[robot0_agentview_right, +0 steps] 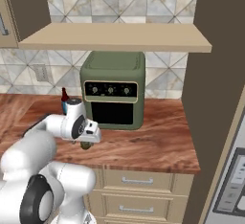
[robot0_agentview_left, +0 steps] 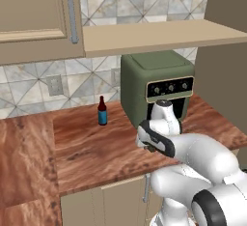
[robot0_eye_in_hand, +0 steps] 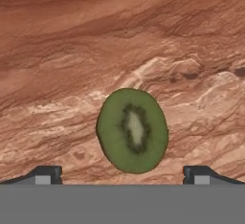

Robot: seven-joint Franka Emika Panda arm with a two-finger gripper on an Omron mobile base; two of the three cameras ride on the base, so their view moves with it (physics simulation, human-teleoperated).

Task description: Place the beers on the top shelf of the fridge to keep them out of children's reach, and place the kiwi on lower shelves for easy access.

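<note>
I'm looking straight down my hand at the kiwi (robot0_eye_in_hand: 132,130), lying cut face up on the worktop (robot0_eye_in_hand: 57,74), dead centre and a touch towards six o'clock. My jaws stand wide apart, tips either side at seven and five, holding nothing. From the right base view the gripper (robot0_agentview_right: 86,144) hangs just above the fruit near the worktop's front edge.

Risks, as I judge them: the kiwi is rounded and lies flat, so if I drop off-centre one tip could nudge it and send it skidding towards that edge. Squeeze too high and it may pop out.

Further back, just left of centre in the left base view, one beer (robot0_agentview_left: 102,110) stands upright beside the oven (robot0_agentview_left: 157,87). Oven door shut; I can't tell what's inside. Past it, the fridge (robot0_agentview_right: 232,170) at four o'clock, closed too.
</note>
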